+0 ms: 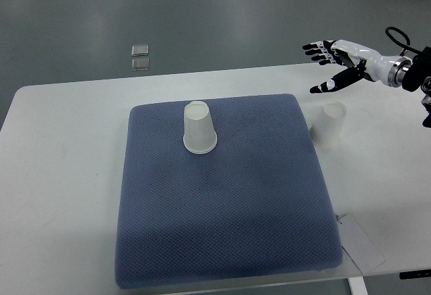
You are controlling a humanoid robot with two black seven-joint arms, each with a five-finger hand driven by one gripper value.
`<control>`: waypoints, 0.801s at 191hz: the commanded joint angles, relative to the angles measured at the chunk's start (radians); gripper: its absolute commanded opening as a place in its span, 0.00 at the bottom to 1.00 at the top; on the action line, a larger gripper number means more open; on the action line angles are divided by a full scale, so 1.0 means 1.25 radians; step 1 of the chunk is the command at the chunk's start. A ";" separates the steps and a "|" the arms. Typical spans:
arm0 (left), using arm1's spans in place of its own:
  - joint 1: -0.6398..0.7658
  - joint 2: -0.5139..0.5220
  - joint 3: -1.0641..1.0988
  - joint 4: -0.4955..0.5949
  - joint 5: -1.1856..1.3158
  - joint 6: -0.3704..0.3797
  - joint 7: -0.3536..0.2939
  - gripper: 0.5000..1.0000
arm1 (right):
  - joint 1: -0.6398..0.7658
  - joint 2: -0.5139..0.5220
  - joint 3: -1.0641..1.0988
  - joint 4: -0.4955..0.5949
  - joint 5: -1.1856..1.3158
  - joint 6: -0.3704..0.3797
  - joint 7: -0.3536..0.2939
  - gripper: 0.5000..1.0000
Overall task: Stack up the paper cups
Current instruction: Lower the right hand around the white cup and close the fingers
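Note:
A white paper cup stands upside down on the blue mat, near its far edge. A second white paper cup stands upside down on the white table, just right of the mat. My right hand hovers above and behind this second cup, with its black-tipped fingers spread and nothing in them. The arm comes in from the right edge. The left arm does not show.
The white table carries the mat. A white paper tag lies at the mat's near right corner. Two small clear squares lie on the grey floor beyond the table's far edge.

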 commanded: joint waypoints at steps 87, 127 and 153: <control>0.000 0.000 0.000 0.000 0.000 0.000 0.000 1.00 | 0.008 -0.047 -0.179 0.064 -0.293 -0.137 0.058 0.82; 0.000 0.000 0.000 0.001 0.000 0.000 0.000 1.00 | 0.008 -0.041 -0.226 0.051 -0.307 -0.177 0.059 0.77; 0.000 0.000 0.000 0.000 0.000 0.000 0.000 1.00 | 0.008 -0.039 -0.232 0.037 -0.316 -0.177 0.059 0.73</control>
